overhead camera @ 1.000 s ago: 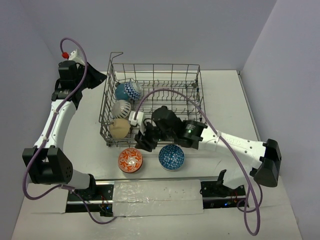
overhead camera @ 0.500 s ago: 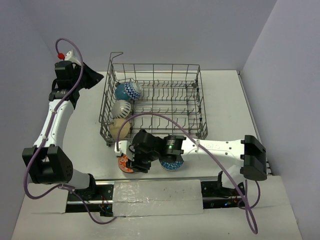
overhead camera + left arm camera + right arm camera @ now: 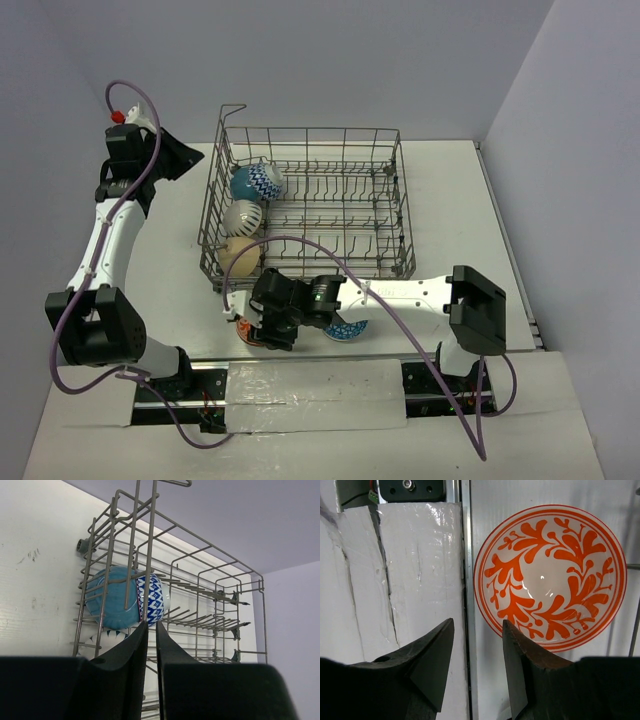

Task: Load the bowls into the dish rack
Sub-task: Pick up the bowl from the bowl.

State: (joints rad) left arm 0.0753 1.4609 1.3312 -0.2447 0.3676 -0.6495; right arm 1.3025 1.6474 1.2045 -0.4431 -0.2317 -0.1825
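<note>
Bowl (image 3: 550,577) on tabletop (image 3: 450,180) just ahead of right hand (image 3: 477,621), rim by one fingertip; hand released, empty. Bowl white, orange leaf pattern. Left hand (image 3: 151,624) nearly clenched, empty.

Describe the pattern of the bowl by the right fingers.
The bowl: orange leaf scrolls on white; right wrist view.

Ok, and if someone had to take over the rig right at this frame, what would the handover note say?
Grippers: the left gripper is closed and empty, parked outside the far left corner of the dish rack. The right gripper is open over the rim of the orange bowl, not gripping it.
Done: the teal bowl, white patterned bowl and beige bowl stand in the rack's left row.
Left: the orange bowl and blue bowl, both on the table in front of the rack.
</note>
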